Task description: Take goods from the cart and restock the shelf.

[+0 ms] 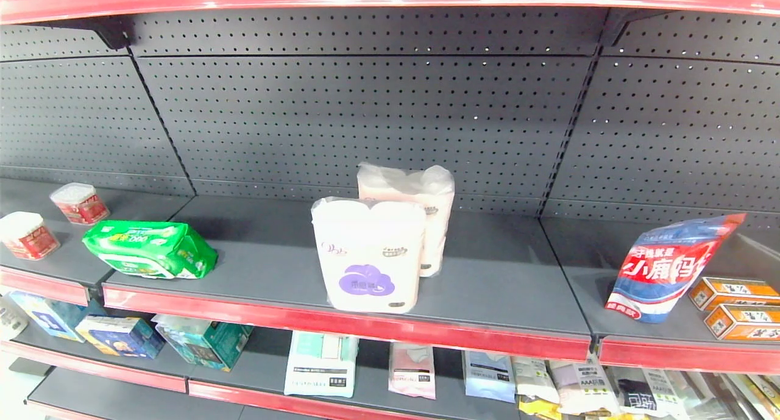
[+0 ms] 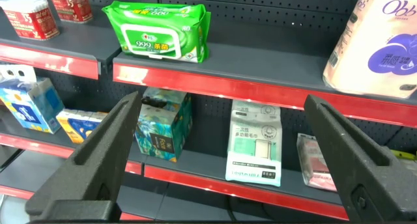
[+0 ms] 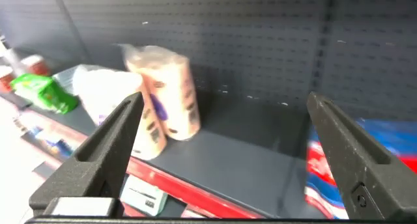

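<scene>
At the left of the head view, two red-labelled tubs (image 1: 79, 203) sit on the dark shelf (image 1: 499, 274), with a green wet-wipes pack (image 1: 150, 249) near them. In the middle stand two toilet-roll packs, the purple-printed pack (image 1: 367, 255) in front of the pink pack (image 1: 420, 206). At the right, a red-and-blue bag (image 1: 667, 267) stands beside orange boxes (image 1: 734, 292). The left gripper (image 2: 223, 100) and the right gripper (image 3: 225, 99) both gape wide, holding nothing.

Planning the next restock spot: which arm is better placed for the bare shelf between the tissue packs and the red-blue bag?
Right, probably: the right gripper faces that gap, open and empty. The left gripper faces the green wipes pack farther left.
</scene>
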You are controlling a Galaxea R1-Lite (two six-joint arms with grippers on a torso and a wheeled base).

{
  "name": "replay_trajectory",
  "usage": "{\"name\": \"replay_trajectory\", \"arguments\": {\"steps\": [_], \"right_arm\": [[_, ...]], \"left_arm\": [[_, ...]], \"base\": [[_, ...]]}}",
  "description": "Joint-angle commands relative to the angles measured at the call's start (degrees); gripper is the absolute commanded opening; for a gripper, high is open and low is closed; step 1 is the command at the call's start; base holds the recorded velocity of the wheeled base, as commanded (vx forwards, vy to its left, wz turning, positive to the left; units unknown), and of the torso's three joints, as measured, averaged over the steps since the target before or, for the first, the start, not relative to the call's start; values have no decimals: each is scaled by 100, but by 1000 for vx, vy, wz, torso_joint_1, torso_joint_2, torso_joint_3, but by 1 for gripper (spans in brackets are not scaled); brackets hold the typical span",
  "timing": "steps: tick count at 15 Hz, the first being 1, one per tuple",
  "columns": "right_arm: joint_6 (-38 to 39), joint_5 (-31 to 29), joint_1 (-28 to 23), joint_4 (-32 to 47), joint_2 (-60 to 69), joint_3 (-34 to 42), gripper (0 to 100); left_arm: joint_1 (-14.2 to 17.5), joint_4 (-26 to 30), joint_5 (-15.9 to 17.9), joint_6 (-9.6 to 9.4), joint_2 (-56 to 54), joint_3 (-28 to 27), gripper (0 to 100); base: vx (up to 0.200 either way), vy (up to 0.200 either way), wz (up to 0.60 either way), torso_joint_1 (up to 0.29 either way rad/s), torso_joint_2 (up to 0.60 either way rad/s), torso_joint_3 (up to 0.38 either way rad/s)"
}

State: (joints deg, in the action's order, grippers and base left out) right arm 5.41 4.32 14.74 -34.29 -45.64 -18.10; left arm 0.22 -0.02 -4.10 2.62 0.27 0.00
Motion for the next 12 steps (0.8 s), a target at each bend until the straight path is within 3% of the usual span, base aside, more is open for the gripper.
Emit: {"name": "replay_trajectory", "arguments": {"steps": [1,8,10,12], "right_arm": [[74,184,-463,81,319,9,100],[-524,307,-472,265,1110,228,100],[-831,359,-920,256,1506,615,100],[-840,359,-973,292,1840,668,100]], "left_arm": [[4,2,-3,2,0,0,100],[4,2,-3,2,0,0,100],[4,2,-3,2,0,0,100],[4,2,-3,2,0,0,100]], "base": [[0,0,0,0,0,0],[0,0,0,0,0,0],[0,0,0,0,0,0],[0,0,0,0,0,0]]}}
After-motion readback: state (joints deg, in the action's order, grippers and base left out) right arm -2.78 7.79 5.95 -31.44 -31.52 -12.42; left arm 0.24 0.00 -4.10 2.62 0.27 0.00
